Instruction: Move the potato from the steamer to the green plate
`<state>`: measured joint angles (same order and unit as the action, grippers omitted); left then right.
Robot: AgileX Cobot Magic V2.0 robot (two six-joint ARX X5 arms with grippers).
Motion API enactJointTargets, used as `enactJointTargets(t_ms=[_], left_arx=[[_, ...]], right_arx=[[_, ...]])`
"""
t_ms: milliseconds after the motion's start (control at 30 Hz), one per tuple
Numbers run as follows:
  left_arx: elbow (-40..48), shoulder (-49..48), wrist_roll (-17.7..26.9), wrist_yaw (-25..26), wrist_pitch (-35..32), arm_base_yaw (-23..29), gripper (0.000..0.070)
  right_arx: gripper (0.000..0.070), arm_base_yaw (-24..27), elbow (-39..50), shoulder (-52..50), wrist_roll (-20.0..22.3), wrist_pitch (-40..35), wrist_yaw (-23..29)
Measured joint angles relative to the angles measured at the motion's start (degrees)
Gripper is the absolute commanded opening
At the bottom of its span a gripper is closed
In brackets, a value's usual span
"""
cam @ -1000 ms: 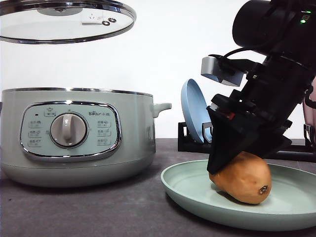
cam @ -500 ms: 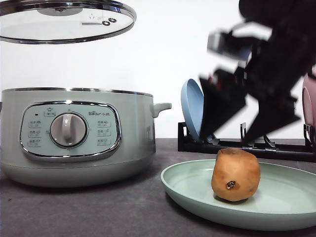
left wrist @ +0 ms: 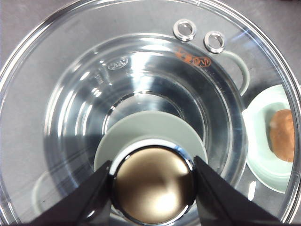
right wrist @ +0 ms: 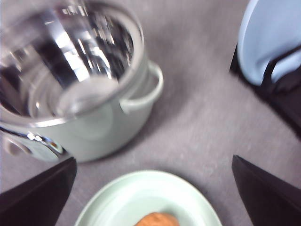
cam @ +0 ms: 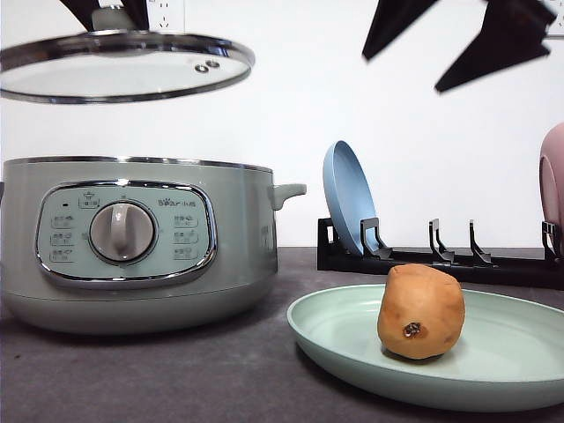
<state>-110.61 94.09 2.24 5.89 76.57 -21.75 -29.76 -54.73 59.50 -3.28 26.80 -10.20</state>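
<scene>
the potato (cam: 421, 311) stands on the green plate (cam: 335, 339), just right of the steamer (cam: 132, 242) on the worktop (cam: 176, 379), dark eye spot facing front. so the transfer itself looks done, to my eye. the right claw (cam: 454, 44) hangs high above the plate, jaws spread wide and released, grasping nothing. the left claw (left wrist: 153, 181) is clenched on the chrome knob (left wrist: 153, 183) of the glass lid (cam: 123, 66), holding it level above the steamer's open top.

what seems left is tidying up: the lid probably goes back on the pot. to do that well, i'd bring it down straight and centred over the chrome rim, keeping it flat so the edge doesn't catch on one side, and let go only once it's seated. the right arm is best kept well up and away from the plate; the potato stands on end and a nudge could roll it toward the raised rim.

as for writing, the control panel (cam: 125, 233) carries a "bear" brand mark beside small characters i can't read, and the button labels round the dial (cam: 122, 232) are too small to make out. there's an orange stamp on the glass in the left wrist view, not legible.

behind the plate, a black rack (cam: 441, 260) holds a blue plate (cam: 348, 211) upright.
</scene>
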Motion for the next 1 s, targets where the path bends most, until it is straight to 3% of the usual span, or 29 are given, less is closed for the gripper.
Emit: enactJointTargets(t_ms=[367, 1000], left_arx=[[0.1, 5.9, 0.0, -0.1, -1.6, -0.4, 0.0001], [0.2, 9.2, 0.0, -1.0, -2.2, -1.7, 0.0001]], right_arx=[[0.0667, 0.0, -0.3, -5.9, 0.0, 2.4, 1.9], [0.0667, 0.0, -0.3, -6.4, 0.0, 4.1, 2.7]])
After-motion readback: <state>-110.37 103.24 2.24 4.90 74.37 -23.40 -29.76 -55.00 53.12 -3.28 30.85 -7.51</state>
